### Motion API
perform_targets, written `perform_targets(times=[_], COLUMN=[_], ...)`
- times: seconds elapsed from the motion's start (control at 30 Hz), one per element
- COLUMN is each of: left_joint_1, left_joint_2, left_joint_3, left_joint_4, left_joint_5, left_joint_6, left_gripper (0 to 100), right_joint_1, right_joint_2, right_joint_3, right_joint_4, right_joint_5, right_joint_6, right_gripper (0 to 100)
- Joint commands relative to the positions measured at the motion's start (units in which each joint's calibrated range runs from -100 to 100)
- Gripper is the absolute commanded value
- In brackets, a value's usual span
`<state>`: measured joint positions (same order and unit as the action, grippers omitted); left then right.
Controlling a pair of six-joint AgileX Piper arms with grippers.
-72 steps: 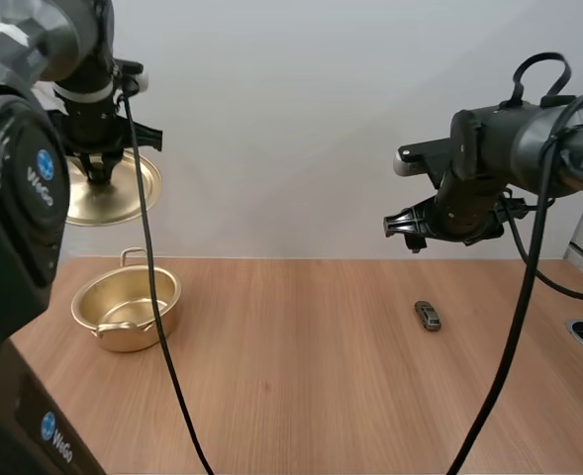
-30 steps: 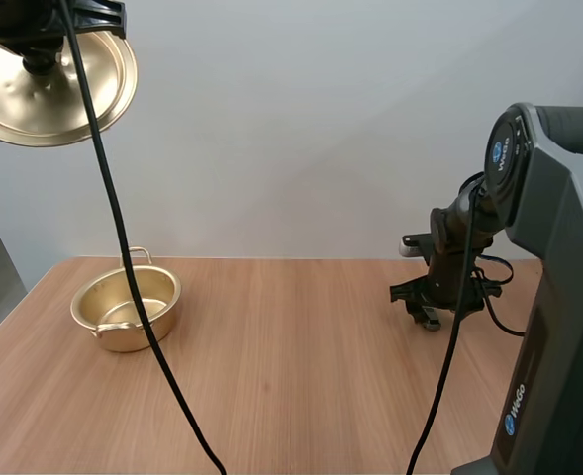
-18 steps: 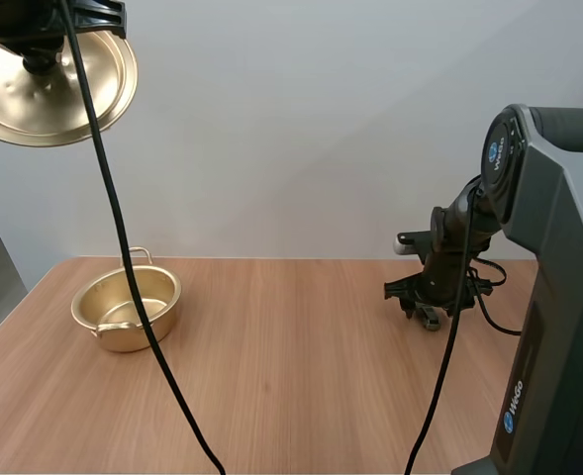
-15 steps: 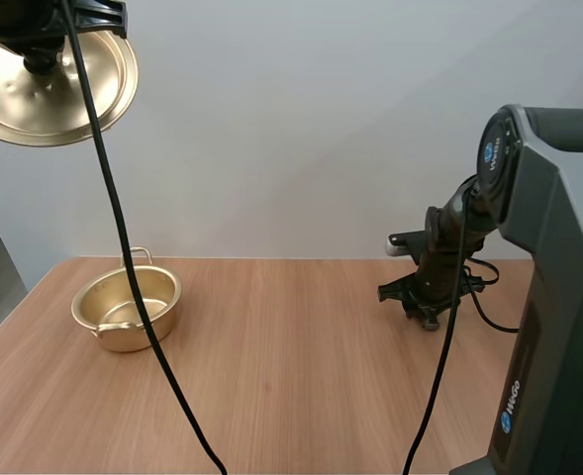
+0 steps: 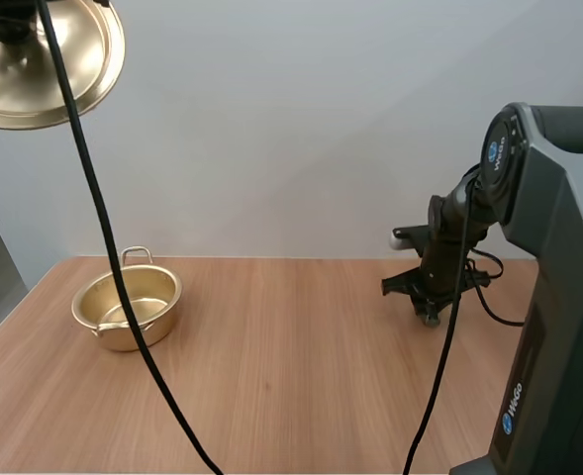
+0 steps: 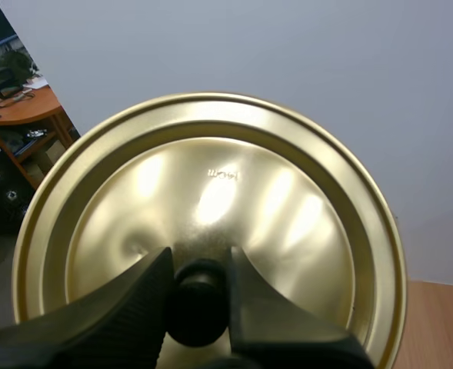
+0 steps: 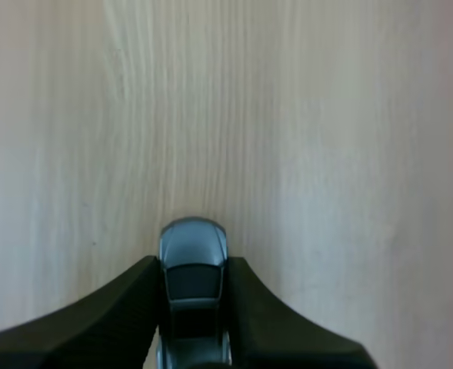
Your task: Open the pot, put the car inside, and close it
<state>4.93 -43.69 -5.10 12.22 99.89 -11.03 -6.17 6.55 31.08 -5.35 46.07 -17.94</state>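
Item one, pot [image 5: 126,309]: open and empty, standing on the left part of the table [image 5: 291,386]; you may count the opening step as done. Item two, lid [image 6: 234,192]: off the pot and held high above it by your left gripper [image 6: 198,265], whose two fingers pinch the black knob [image 6: 199,307] between them, the lid's top face turned toward that wrist camera. Item three, car [image 7: 193,238]: a small grey model at the right side of the table, well apart from the pot, with its nose pointing away from the wrist. Item four, right gripper [image 7: 193,265]: low over the wood, fingers closed narrowly against both flanks of the car, so the grasp appears made; you cannot tell from these views whether the wheels are clear of the table. Outstanding, by my judgement: carry the car across to the pot, release it inside, then bring the lid down and seat it on the rim. Roughly a third of the job is complete, with the second step just begun.
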Motion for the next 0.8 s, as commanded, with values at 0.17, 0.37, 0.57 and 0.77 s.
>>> perform_targets(times=[0.17, 0.37, 0.57, 0.77], left_joint_1=[-0.02, -0.02, -0.02, -0.02], left_joint_2=[-12.48, -19.23, -24.85, -28.24], left_joint_3=[0.01, 3.94, 14.52, 18.30], left_joint_4=[0.03, 0.38, 3.14, 7.54], left_joint_5=[0.11, 0.11, 0.11, 0.11], left_joint_6=[2.24, 2.24, 2.94, 2.94], left_gripper=[0, 0, 0, 0], right_joint_1=[2.35, 6.55, 12.17, 19.39], right_joint_2=[-8.51, -14.69, -19.67, -20.22], right_joint_3=[-4.81, -6.57, -6.73, -6.73], right_joint_4=[18.70, 34.64, 36.85, 36.85], right_joint_5=[14.06, 25.46, 26.29, 24.91], right_joint_6=[-15.90, -25.27, -27.11, -27.21], right_gripper=[0, 0, 0, 0])
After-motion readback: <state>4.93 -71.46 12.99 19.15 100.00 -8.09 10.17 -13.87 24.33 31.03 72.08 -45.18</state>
